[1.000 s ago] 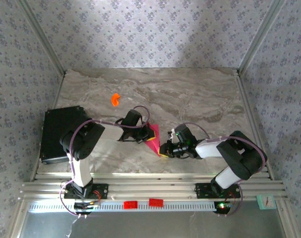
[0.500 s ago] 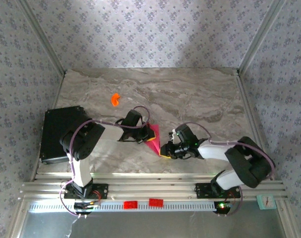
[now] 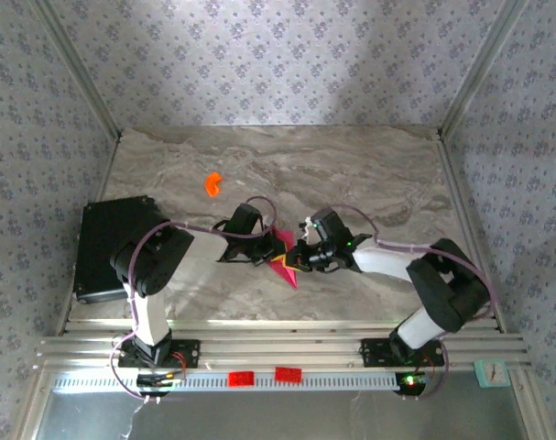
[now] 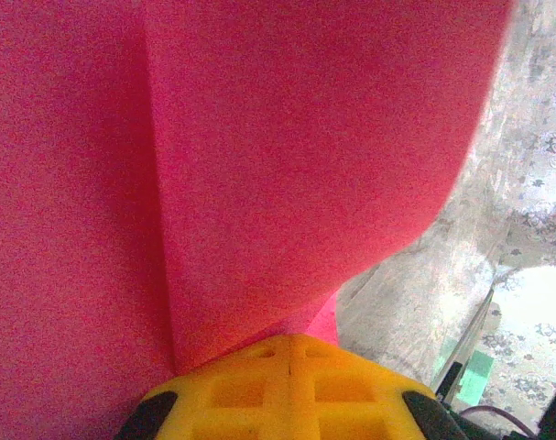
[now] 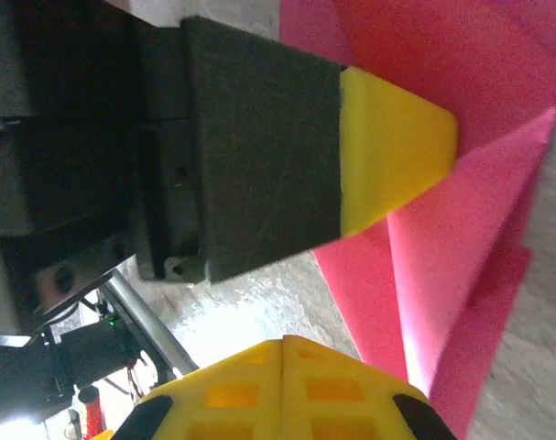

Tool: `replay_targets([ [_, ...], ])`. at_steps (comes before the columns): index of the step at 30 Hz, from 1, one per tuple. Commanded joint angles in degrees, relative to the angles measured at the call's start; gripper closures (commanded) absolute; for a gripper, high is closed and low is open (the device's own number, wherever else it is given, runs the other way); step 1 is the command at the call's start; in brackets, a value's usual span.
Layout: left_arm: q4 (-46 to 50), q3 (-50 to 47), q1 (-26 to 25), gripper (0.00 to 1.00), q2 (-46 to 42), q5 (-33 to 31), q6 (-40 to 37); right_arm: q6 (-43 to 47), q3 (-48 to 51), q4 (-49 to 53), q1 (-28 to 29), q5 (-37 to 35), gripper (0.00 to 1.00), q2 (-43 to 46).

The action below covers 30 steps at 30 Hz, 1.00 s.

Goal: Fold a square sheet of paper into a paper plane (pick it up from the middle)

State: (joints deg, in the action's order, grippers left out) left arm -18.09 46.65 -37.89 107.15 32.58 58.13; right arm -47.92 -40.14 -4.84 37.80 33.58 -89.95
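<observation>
Overhead view of a marble-patterned table [image 3: 369, 174] with two arms reaching inward from the near edge. The left gripper [image 3: 269, 247] and the right gripper [image 3: 301, 257] meet near the middle of the table, on either side of the pink paper sheet [image 3: 285, 268], which is already creased and stands partly raised off the surface between them. In the left wrist view, the left gripper's yellow pads [image 4: 241, 394] are pressed together along a central seam. The sheet rises from just behind them, with one sharp fold line running up its face, so this gripper is pinching the paper's lower edge. In the right wrist view, the right gripper's yellow pads [image 5: 227, 394] are likewise closed against each other (whether any paper lies between them cannot be told). The folded layers stand just beside them on the right, and a black, yellow-tipped finger of the left gripper lies against the paper from the other side. A small orange plastic piece [image 3: 212, 184] lies well apart toward the far left, and a black box [image 3: 108, 247] sits at the table's left edge.
</observation>
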Motion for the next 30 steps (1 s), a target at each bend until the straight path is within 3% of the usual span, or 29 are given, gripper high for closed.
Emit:
replay_targets([
  [1, 5.7, -1.8, 0.1, 0.94, 1.8, -3.4, 0.1, 1.2, -2.3, 1.6, 0.5, -0.5, 0.97, -3.2],
  [9, 5.6, -1.8, 0.2, 0.94, 1.8, -3.5, 0.2, 3.6, -2.0, 6.3, 2.0, -2.8, 0.98, -7.0],
  [22, 5.8, -2.2, 0.2, 0.94, 1.9, -3.8, 0.2, 0.8, 7.9, 3.4, 3.6, -5.2, 0.96, -2.5],
  [30, 6.1, -1.8, 0.1, 0.94, 2.0, -3.7, 0.1, 4.8, 0.5, 9.3, 2.8, -5.2, 0.92, 4.3],
])
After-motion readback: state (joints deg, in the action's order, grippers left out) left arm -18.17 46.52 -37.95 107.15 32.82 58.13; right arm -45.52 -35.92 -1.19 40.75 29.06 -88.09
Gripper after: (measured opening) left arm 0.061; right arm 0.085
